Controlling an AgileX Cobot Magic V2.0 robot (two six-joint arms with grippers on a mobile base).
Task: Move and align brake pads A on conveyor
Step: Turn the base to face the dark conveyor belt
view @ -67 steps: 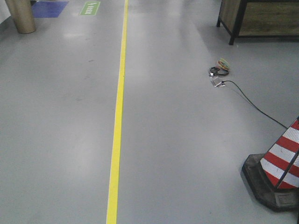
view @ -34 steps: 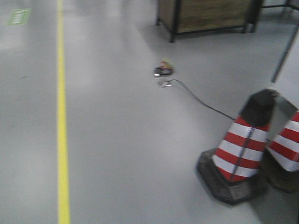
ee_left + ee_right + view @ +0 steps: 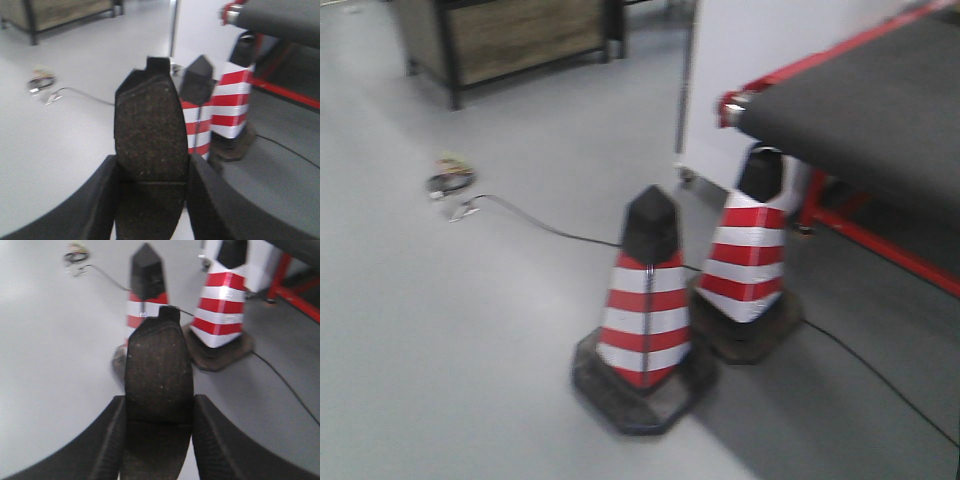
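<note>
We have swung right, conveyor [image 3: 860, 110] now in view | both grippers [image 3: 150, 200] [image 3: 157, 440] clamp brake pads [image 3: 150, 130] [image 3: 159, 370] | approach next

Two red-and-white striped cones [image 3: 645, 310] stand on the grey floor [image 3: 440, 350], ahead of both pincers, the farther cone [image 3: 748, 260] right of the nearer. A black cable [image 3: 535, 225] trails leftward to a small coil [image 3: 450, 180]. A wooden crate [image 3: 515, 35] sits beyond.

The front view has swung right: the yellow line is gone, and the conveyor [image 3: 880, 110] has appeared behind two cones [image 3: 645, 300].
</note>
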